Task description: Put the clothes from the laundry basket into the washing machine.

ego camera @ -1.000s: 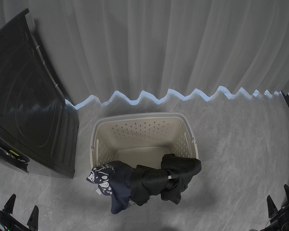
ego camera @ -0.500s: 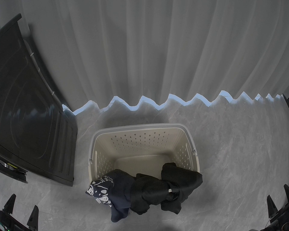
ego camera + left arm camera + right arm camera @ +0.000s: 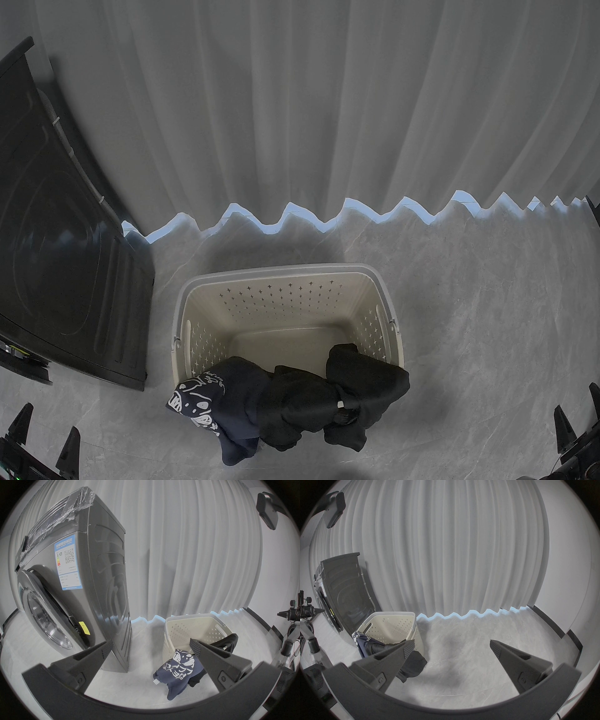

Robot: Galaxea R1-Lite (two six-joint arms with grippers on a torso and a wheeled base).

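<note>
A cream laundry basket point(image 3: 281, 294) point(image 3: 193, 628) point(image 3: 390, 625) stands on the floor ahead. A navy printed garment point(image 3: 219, 400) point(image 3: 178, 669) and black clothes point(image 3: 337, 390) point(image 3: 411, 664) hang over its near rim. The dark washing machine point(image 3: 56, 269) point(image 3: 90, 583) point(image 3: 343, 586) stands to the left, and its round door point(image 3: 43, 617) looks ajar. My left gripper point(image 3: 44, 437) point(image 3: 151, 645) is open and low at the near left, short of the basket. My right gripper point(image 3: 578, 415) point(image 3: 451, 645) is open at the near right, over bare floor.
White curtains point(image 3: 325, 106) hang behind the basket down to the floor. Grey marbled floor point(image 3: 500, 300) spreads wide to the right of the basket. A narrow gap of floor separates the basket from the machine.
The whole head view has shifted: basket and clothes sit lower and slightly left, the machine further left. The camera has moved. Both grippers hold the same places in the picture.
</note>
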